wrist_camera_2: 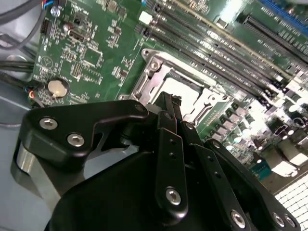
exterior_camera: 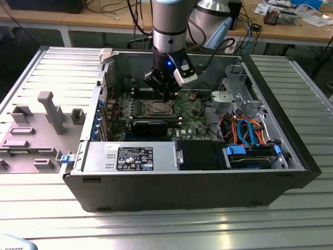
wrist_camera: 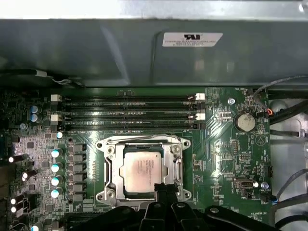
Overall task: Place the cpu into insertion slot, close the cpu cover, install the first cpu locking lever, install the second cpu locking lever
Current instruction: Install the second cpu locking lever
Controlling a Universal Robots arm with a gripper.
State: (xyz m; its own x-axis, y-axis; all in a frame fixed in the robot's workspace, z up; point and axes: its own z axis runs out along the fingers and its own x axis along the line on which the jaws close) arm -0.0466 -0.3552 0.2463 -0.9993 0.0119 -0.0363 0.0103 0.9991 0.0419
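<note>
Hovering over the cpu (wrist_camera: 143, 169) (seated under the cpu cover (wrist_camera: 109, 169)), the pincer (wrist_camera: 164, 188) is pinched together, empty.

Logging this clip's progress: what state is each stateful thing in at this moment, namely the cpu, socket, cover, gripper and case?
cpu: seated flat in the insertion slot, metal top showing.
insertion slot: occupied by the cpu.
cpu cover: down, framing the cpu.
gripper: fingers together, tips at the socket's edge, holding nothing visible.
computer case: lying on its side, side panel off, interior exposed.
memory slots: empty except for one module.
</note>
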